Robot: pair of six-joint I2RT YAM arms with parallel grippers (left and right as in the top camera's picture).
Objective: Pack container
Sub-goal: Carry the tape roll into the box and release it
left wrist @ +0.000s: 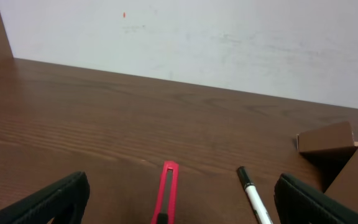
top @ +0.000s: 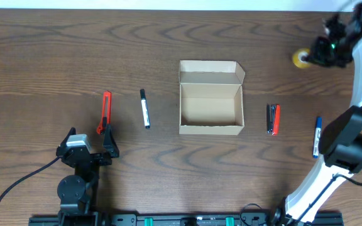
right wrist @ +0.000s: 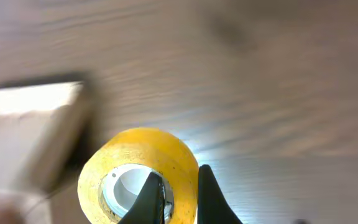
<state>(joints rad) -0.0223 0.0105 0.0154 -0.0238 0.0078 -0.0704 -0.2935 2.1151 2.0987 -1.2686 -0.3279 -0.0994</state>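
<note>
Tape roll pinched in right claw; left claw spread near red cutter, container between them.

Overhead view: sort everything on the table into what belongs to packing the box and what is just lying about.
Belongs to the job:
container, open
yellow tape roll, pinched by the fingers of the right gripper
red cutter
white marker
red-and-black tool
blue pen
These are probably all for packing.

Just lying about:
black cable, by the left arm's base
</note>
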